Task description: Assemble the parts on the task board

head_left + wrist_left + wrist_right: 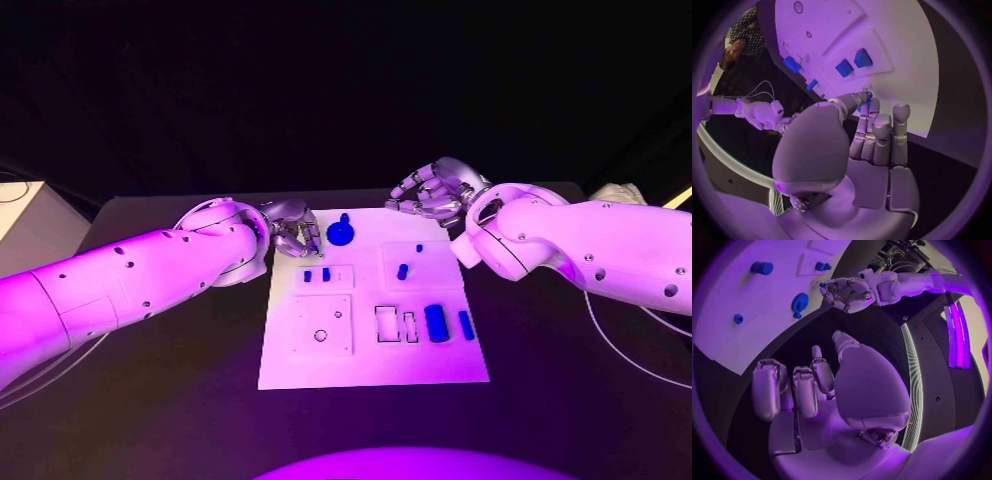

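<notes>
The white task board (372, 345) lies mid-table. On it sit a round blue part with a tail (340, 233), two small blue parts (316, 275) side by side, two more (402, 271) further right, and two longer blue parts (436, 322) near the right edge. My left hand (296, 232) hovers at the board's far left edge; in the left wrist view its thumb and a finger pinch a small blue part (869, 96). My right hand (433, 190) hangs over the board's far right corner, fingers loosely bent and apart with nothing in them (811, 385).
The board has a square recessed plate with small holes (322, 323) and narrow empty slots (387, 323) on its near half. A white box (22, 215) stands off the table's left side. Black table (173, 370) surrounds the board.
</notes>
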